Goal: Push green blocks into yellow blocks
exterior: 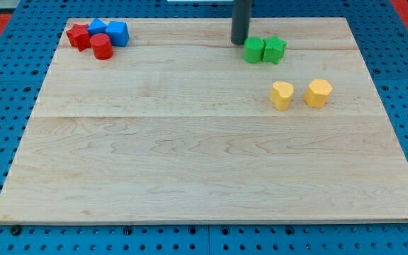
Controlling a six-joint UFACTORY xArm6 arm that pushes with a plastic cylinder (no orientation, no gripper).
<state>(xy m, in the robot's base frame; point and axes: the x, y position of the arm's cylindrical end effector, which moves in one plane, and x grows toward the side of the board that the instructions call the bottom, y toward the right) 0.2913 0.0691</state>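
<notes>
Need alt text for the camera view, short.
My tip sits just left of two green blocks near the wooden board's top edge; two yellow blocks lie below-right of them, apart. Red and blue blocks cluster top left.

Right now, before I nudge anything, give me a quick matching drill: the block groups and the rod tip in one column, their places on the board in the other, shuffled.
1. green blocks
2. yellow blocks
3. red and blue blocks
4. my tip

A. top left corner of the view
B. just left of the green pair
C. right of centre, below the green pair
D. top edge, right of the rod

Pairs: 1-D, 2-C, 3-A, 4-B
</notes>
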